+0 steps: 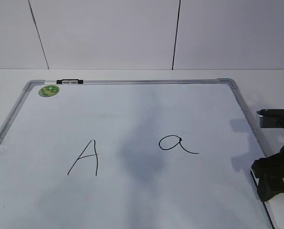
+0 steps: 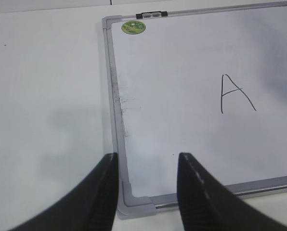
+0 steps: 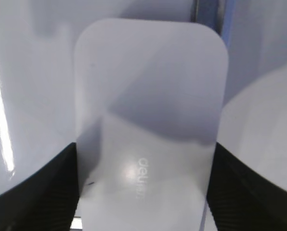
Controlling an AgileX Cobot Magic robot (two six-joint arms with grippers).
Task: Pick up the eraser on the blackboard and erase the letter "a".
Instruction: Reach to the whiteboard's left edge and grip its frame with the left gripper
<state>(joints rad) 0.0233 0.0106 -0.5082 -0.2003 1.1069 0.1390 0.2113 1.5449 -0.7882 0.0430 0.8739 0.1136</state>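
Exterior: the "a" (image 1: 173, 143) sits right of centre on the board (image 1: 132, 191); the right gripper (image 1: 271, 179) hangs at its right edge. Left wrist: the left gripper (image 2: 148, 185) is released over the board's corner. Right wrist: parted fingers (image 3: 42, 192) flank the eraser (image 3: 150, 120); whether they grip it cannot be told.

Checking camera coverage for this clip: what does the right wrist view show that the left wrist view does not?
Only the right wrist view shows the eraser, lying between the right gripper fingers; whether they touch it is unclear. Only the left wrist view shows the capital "A", the green sticker and the open, empty left gripper over the board's corner. Both show the blackboard. Neither shows the letter "a".
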